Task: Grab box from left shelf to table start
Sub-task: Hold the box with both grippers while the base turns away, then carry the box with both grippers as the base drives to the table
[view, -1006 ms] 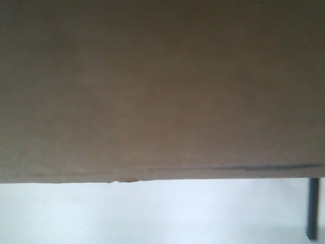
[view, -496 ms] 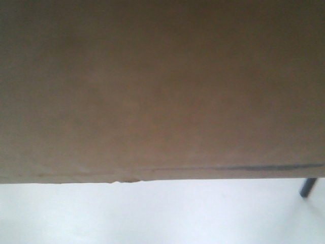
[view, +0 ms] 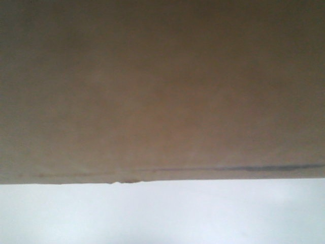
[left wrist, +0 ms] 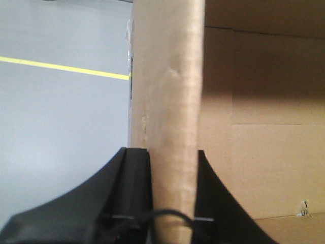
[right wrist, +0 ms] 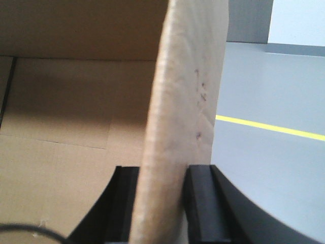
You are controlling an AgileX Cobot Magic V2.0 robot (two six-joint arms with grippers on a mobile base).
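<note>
The large brown corrugated cardboard box (view: 162,91) hangs close in front of the front-facing camera and fills most of that blurred view. The face shown there is plain apart from a thin dark streak (view: 254,168) running just above its lower edge. Below the edge lies a pale, featureless surface (view: 162,213).

In the left wrist view, the black left gripper (left wrist: 172,203) is clamped on an upright cardboard wall of the box. One finger (left wrist: 134,193) presses the outer side and the other presses the inner side. The box's bare brown interior lies to the right of that wall. A thin black cable (left wrist: 170,212) crosses the wall's edge between the fingers. To the left is a smooth grey floor (left wrist: 61,127) marked with a yellow painted line (left wrist: 61,67).

The black right gripper (right wrist: 161,203) pinches the opposite wall in the same way, with the interior to its left and the grey floor and yellow line to its right.
</note>
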